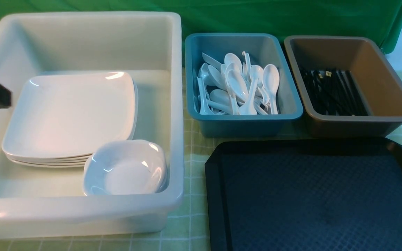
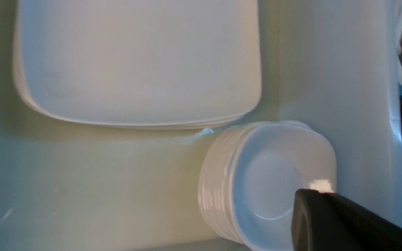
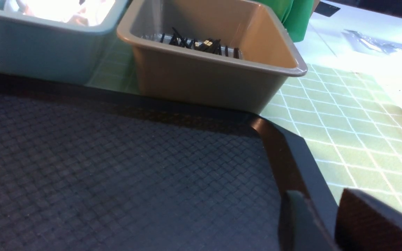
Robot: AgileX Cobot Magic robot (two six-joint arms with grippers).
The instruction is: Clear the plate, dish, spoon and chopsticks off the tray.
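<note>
Front view: black tray point(image 1: 319, 198) bare at near right on a green checked cloth point(image 1: 190, 226), green drape point(image 1: 274, 17) behind. White tub point(image 1: 173, 115) at left with plate point(image 1: 72, 111) topping a stack and a small dish point(image 1: 126, 167) just near of it; teal bin point(image 1: 243, 122) with spoons point(image 1: 237, 83), brown bin point(image 1: 393, 104) with chopsticks point(image 1: 330, 92) beyond the tray. Left wrist view: left gripper point(image 2: 344, 223) over the dishes — spread impossible to tell. Right wrist view: right gripper point(image 3: 326, 223) at the tray's right rim, fingers slightly parted — nothing between them.
</note>
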